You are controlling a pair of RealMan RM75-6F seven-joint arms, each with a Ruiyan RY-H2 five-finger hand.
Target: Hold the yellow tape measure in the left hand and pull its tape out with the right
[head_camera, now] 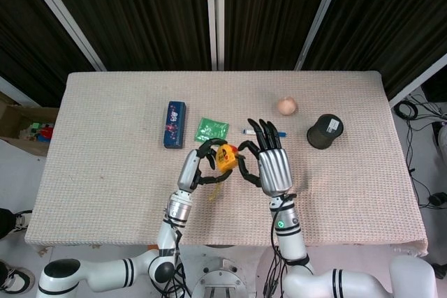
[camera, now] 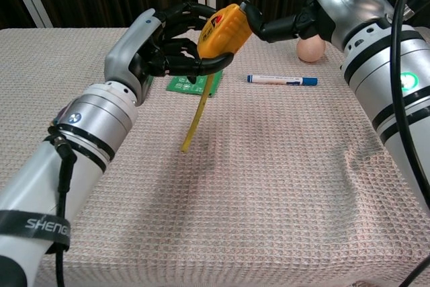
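Observation:
My left hand (head_camera: 198,166) (camera: 158,44) grips the yellow tape measure (head_camera: 225,156) (camera: 225,30) and holds it above the table, fingers curled around its case. A short length of yellow tape (camera: 197,115) hangs loose from the case, its end just above the cloth. My right hand (head_camera: 270,163) (camera: 289,25) is beside the case on its right. Its other fingers are spread, and its thumb and index finger pinch the grey tab at the case's corner. It holds no part of the hanging tape.
On the table (head_camera: 105,172) lie a blue case (head_camera: 174,124), a green packet (head_camera: 211,128) (camera: 180,84), a blue-and-white pen (head_camera: 251,132) (camera: 281,80), an egg (head_camera: 287,106) (camera: 310,50) and a dark cup (head_camera: 325,131).

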